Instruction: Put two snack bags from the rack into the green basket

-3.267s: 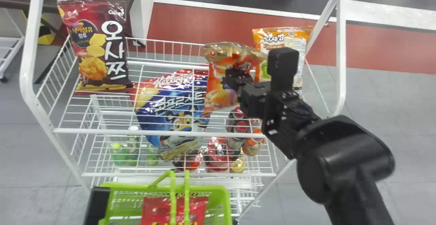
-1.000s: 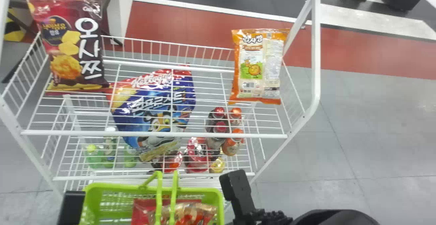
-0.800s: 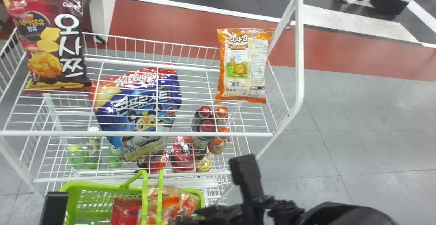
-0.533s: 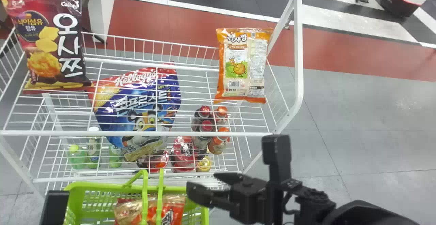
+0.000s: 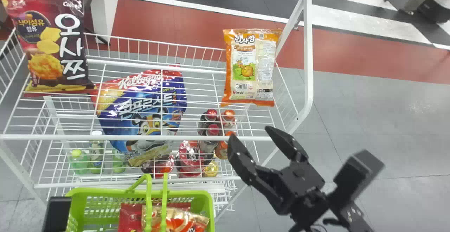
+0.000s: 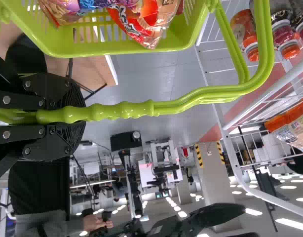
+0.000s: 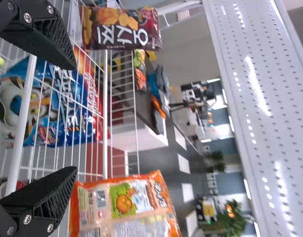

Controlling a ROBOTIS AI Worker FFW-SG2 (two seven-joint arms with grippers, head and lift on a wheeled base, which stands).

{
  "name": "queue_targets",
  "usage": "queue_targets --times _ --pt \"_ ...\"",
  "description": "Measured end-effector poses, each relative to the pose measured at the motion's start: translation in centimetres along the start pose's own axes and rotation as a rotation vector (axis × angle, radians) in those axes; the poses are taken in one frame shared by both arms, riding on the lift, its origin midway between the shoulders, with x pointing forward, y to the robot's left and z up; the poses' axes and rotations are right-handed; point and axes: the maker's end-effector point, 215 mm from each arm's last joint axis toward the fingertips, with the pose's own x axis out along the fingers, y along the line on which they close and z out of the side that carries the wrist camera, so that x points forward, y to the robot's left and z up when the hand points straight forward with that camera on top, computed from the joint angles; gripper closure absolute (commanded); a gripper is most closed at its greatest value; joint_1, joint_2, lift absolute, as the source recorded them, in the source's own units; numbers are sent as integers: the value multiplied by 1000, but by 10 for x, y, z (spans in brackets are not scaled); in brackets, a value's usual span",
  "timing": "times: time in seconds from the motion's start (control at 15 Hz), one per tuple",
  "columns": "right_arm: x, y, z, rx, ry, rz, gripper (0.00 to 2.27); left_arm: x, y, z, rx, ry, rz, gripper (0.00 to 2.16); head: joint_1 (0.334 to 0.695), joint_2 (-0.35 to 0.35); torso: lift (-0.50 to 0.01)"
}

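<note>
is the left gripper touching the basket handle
Touching. The left wrist view shows the left gripper shut on the green handle, one black finger against either side.

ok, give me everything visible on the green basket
The green basket looks like glossy molded plastic, with slotted walls and a solid rim. It is mouth up in front of the rack. Both handles are swung up and together, gripped by the left gripper. Inside lie a red bag and, partly over it, a gold-and-red one. Underside support can't be told.
</note>
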Motion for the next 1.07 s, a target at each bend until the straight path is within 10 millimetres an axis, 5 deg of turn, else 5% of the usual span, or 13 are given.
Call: queue_targets --times 0.33,0.6,1.07 --pt "-39 6 -13 -35 14 -58 90 6 6 1 -9 -17 -15 2115 695 -350 -7" --pt "-40 41 -4 -90 -23 -15 110 8 -1 -9 -22 -8 -46 2115 695 -350 -7" --pt "-40 45 11 -112 -62 -6 113 4 -5 -16 -27 -14 -49 2115 695 -350 -7"
